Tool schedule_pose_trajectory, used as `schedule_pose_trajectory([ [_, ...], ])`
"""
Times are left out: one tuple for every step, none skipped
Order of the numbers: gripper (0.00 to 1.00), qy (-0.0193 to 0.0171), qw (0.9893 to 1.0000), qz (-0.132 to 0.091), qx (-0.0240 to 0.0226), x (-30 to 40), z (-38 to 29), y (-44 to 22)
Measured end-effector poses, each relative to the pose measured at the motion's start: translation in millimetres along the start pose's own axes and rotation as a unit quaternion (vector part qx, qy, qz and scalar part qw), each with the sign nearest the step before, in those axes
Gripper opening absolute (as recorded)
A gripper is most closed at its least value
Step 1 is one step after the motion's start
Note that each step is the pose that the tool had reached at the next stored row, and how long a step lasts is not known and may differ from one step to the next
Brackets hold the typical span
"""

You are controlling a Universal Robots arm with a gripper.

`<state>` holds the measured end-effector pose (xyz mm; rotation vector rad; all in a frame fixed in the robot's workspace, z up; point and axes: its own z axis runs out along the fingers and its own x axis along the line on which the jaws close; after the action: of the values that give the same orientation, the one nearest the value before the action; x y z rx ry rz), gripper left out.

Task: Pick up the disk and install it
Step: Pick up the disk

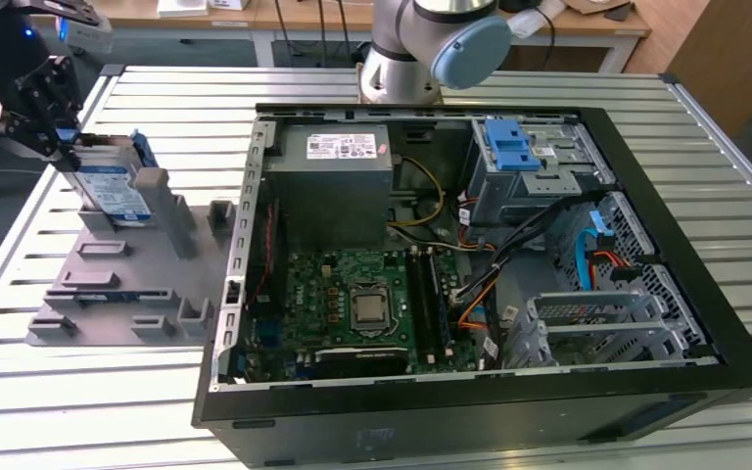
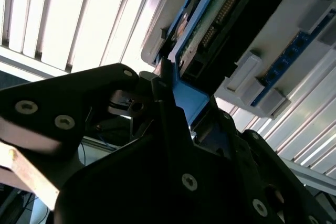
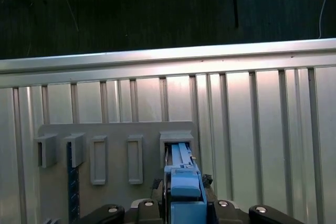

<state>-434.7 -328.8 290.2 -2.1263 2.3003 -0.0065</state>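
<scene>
At nine o'clock from the open computer case [image 1: 481, 423], my gripper [image 1: 54, 135] clamps the disk [image 1: 113, 191], which stands upright in a grey rack [image 1: 109, 294]; the second wrist view adds its connector pins [image 2: 223, 11].

disk [image 1: 105, 188] upright in rack [image 1: 99, 262]; computer case [image 1: 481, 423] on the exterior view's right.

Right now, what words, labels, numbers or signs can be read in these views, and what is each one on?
No text here can be read.
White sticker on the power supply box: print too small to read.
Disk, blue-and-white label: too blurred to read.
Motherboard, board markings: too small to read.
</scene>
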Motion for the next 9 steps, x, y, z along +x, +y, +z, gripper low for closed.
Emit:
schedule_pose_trajectory([
  [0.43, 0.0, 1.0, 0.0, 0.0, 0.0, 0.0, 0.0],
  [0.37, 0.0, 1.0, 0.0, 0.0, 0.0, 0.0, 0.0],
  [0.37, 0.0, 1.0, 0.0, 0.0, 0.0, 0.0, 0.0],
  [0.37, 0.0, 1.0, 0.0, 0.0, 0.0, 0.0, 0.0],
  [0.37, 0.0, 1.0, 0.0, 0.0, 0.0, 0.0, 0.0],
  [0.37, 0.0, 1.0, 0.0, 0.0, 0.0, 0.0, 0.0],
  [0.37, 0.0, 1.0, 0.0, 0.0, 0.0, 0.0, 0.0],
  [0.37, 0.0, 1.0, -0.002, 0.0, 0.0, 0.0, 0.0],
  [0.37, 0.0, 1.0, -0.006, 0.0, 0.0, 0.0, 0.0],
])
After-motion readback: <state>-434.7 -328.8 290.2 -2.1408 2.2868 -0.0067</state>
